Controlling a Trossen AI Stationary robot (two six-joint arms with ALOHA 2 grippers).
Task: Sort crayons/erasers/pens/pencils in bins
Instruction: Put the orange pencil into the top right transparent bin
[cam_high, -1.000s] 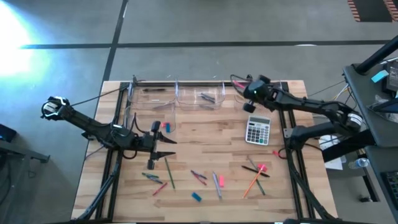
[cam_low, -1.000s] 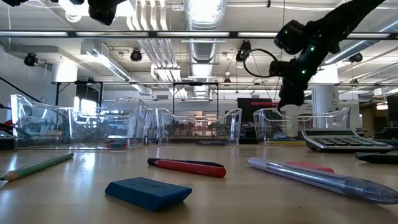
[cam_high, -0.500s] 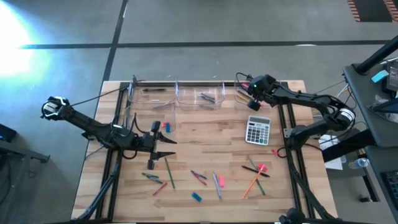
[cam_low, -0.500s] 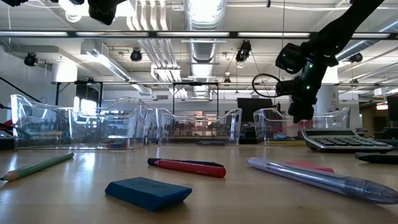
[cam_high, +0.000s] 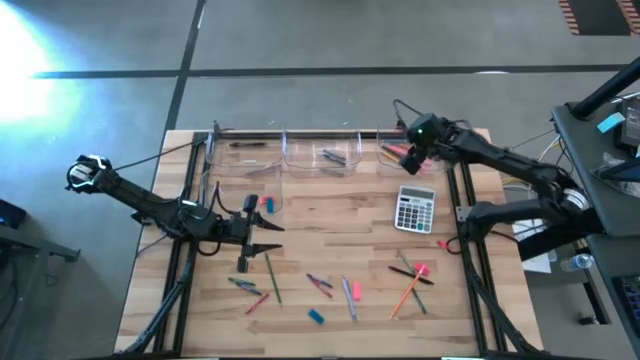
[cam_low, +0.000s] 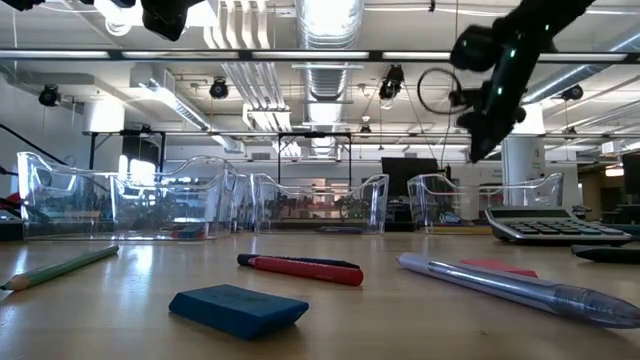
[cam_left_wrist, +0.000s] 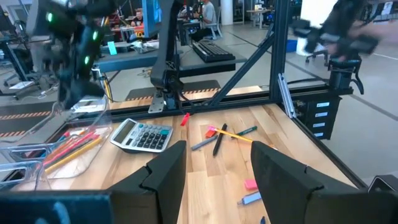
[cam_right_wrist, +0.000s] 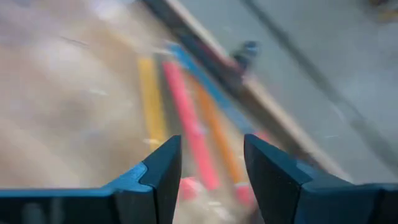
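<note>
My right gripper (cam_high: 411, 156) hangs open above the rightmost of the clear bins (cam_high: 396, 158) at the table's far edge, nothing between its fingers (cam_right_wrist: 211, 149). Yellow, pink and orange pencils (cam_right_wrist: 186, 121) lie in that bin below it. In the low view the right gripper (cam_low: 478, 145) is just above the bin's wall (cam_low: 480, 200). My left gripper (cam_high: 262, 238) waits open over the table's left half (cam_left_wrist: 217, 152). Loose pens, pencils and crayons lie scattered at the near side, along with a blue eraser (cam_high: 316, 316) and a pink eraser (cam_high: 356, 291).
A grey calculator (cam_high: 414, 209) lies just near of the rightmost bin. More clear bins (cam_high: 335, 156) line the far edge, and another (cam_high: 240, 195) stands at the left. Dark frame rails (cam_high: 460, 190) run along both table sides.
My right gripper stayed above the rightmost bin, drifting slightly toward the table's far right corner and rolling its wrist. My left arm has kept still.
</note>
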